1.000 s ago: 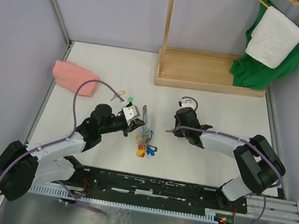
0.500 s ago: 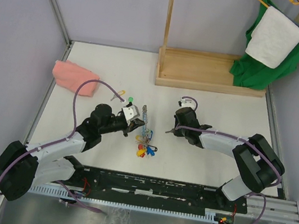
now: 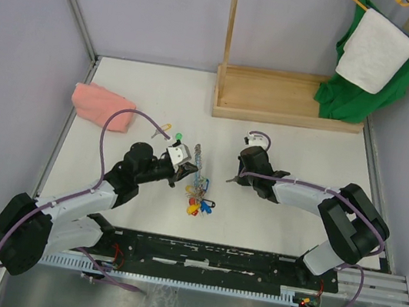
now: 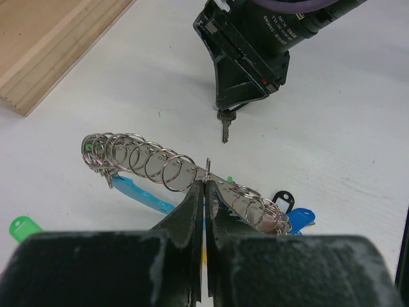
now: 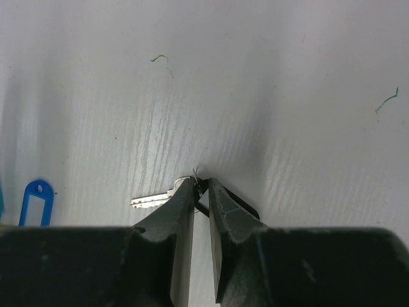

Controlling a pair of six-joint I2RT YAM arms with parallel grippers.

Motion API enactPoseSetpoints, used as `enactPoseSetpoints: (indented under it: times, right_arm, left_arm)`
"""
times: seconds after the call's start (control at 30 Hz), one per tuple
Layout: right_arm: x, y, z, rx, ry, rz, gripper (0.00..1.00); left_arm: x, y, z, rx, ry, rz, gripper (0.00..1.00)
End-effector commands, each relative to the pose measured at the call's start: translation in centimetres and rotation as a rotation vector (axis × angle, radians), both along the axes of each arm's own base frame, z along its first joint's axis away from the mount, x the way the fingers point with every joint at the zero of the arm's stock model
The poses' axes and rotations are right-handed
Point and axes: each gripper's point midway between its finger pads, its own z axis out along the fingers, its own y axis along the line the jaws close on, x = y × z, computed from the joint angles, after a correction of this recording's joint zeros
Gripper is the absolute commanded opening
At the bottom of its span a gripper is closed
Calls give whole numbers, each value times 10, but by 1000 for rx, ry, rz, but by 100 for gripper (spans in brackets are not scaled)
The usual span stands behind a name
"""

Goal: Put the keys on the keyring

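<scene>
I have my left gripper (image 4: pixel 205 184) clenched on the keyring (image 4: pixel 137 157), pinching its wire between the small rings threaded along it; the keyring sits low over the white table (image 3: pixel 152 91), just ahead of the left arm, with a bunch of coloured tags (image 3: pixel 198 203) at its near end and a blue tag (image 4: pixel 144 195) under the loop. My right gripper (image 5: pixel 200 187) is grasping a single key (image 5: pixel 152 201) at its head end; the silver blade sticks out sideways past the fingers; this key is near the keyring but apart from it; I cannot tell whether its tip touches the table. A green tag (image 4: pixel 24 227) lies alone on the table.
</scene>
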Motion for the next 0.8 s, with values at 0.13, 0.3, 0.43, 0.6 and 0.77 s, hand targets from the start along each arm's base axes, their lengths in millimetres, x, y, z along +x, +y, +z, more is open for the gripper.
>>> enactPoseSetpoints:
  times: [0.13,0.3,0.43,0.6,0.77]
  right_arm:
    - [12,6,13,31,-49,-30,18]
    - [12,7,8,26,-41,-22,15]
    - [11,9,5,27,-32,-17,14]
    - [8,10,5,27,-26,5,7]
    - [6,12,26,4,-57,92,1]
  left_arm:
    - [3,-7,25,-52,-68,-19,3]
    - [3,-7,25,-51,-68,-22,3]
    - [3,-6,24,-49,-73,-18,3]
    - [3,-6,23,-56,-83,-14,3]
    - [2,-4,22,-57,-130,-20,3]
